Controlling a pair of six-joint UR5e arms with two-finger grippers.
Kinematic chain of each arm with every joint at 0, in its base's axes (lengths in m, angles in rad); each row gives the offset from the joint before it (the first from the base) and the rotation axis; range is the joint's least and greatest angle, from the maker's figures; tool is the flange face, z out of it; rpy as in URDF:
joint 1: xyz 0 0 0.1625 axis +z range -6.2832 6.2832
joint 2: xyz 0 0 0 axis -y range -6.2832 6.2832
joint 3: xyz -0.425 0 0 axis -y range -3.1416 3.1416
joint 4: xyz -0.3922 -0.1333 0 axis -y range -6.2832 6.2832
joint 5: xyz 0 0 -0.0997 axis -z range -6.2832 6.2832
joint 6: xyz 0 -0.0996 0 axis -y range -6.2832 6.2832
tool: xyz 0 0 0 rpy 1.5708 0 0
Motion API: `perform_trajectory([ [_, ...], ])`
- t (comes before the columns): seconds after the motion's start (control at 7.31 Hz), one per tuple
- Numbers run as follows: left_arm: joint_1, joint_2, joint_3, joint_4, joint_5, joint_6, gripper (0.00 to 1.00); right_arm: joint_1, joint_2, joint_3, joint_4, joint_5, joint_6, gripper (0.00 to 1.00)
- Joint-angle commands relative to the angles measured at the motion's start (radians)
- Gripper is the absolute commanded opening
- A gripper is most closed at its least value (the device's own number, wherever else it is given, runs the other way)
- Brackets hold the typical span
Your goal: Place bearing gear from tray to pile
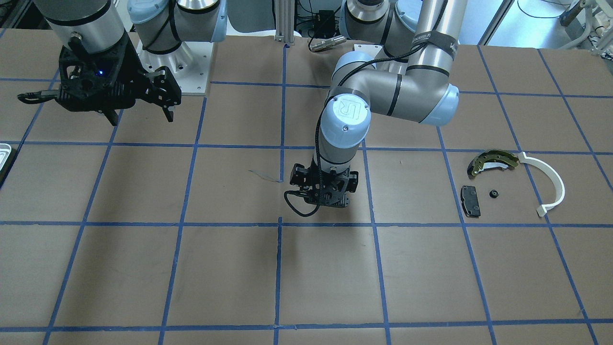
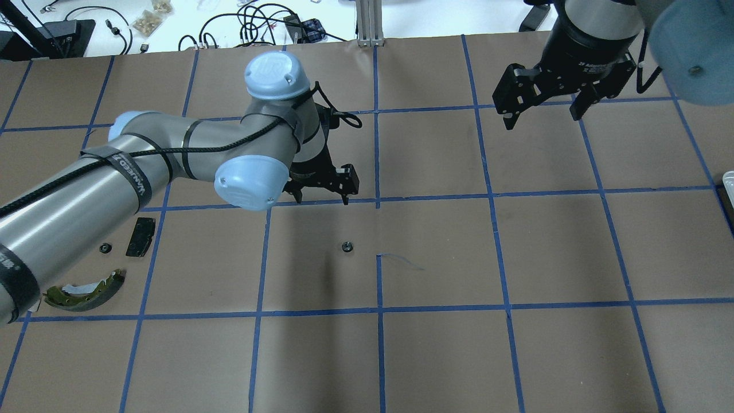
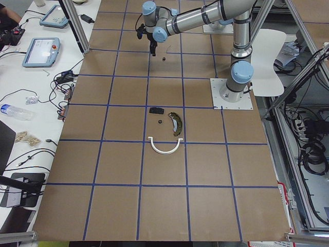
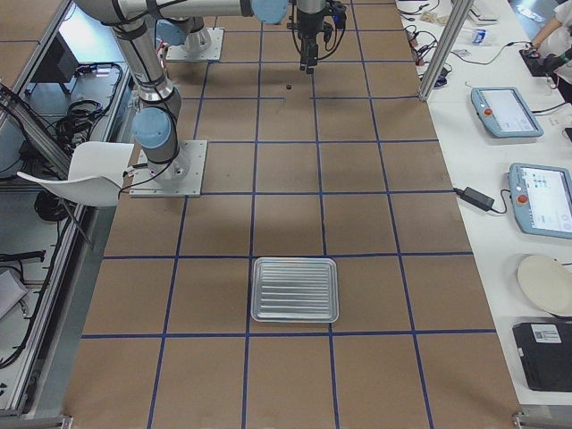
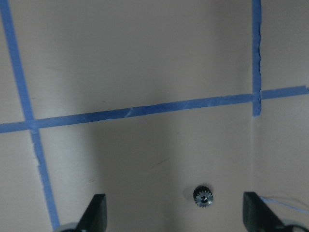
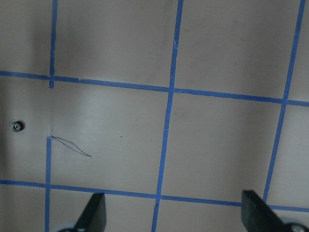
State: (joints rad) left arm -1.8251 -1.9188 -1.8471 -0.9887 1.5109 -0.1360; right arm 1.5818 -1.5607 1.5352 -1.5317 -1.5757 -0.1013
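Observation:
A small black bearing gear (image 2: 346,246) lies alone on the brown paper near the table's middle. My left gripper (image 2: 323,199) hovers open just beyond it. In the left wrist view the gear (image 5: 203,196) sits between the two fingers (image 5: 96,213), nearer the right one, and nothing is held. The pile (image 1: 493,160) is an olive brake shoe, a white arc (image 1: 550,184), a black pad (image 1: 470,200) and another small gear (image 1: 493,193). My right gripper (image 2: 542,117) hangs open and empty. The pale tray (image 4: 295,289) lies empty far to my right.
Blue tape lines grid the brown paper. The arms' base plates (image 1: 191,72) stand at the robot's edge. Benches with tablets (image 4: 508,112) and cables (image 2: 258,23) run along the operators' side. A thin blue scribble (image 2: 401,261) marks the paper near the lone gear.

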Motion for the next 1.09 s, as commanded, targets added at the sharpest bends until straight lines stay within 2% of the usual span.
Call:
perform_trajectory([
  [0.0, -0.011, -0.031, -0.133, 0.207, -0.005, -0.005, 1.0, 0.0, 0.013, -0.038, 0.039, -0.05, 0.006, 1.0],
  [0.27, -0.034, -0.037, -0.136, 0.208, -0.018, -0.016, 0.86, -0.003, 0.014, -0.059, 0.038, -0.037, 0.008, 1.0],
  [0.96, -0.049, -0.029, -0.158, 0.196, -0.017, -0.019, 0.71, 0.003, 0.027, -0.07, 0.034, -0.014, 0.068, 1.0],
])
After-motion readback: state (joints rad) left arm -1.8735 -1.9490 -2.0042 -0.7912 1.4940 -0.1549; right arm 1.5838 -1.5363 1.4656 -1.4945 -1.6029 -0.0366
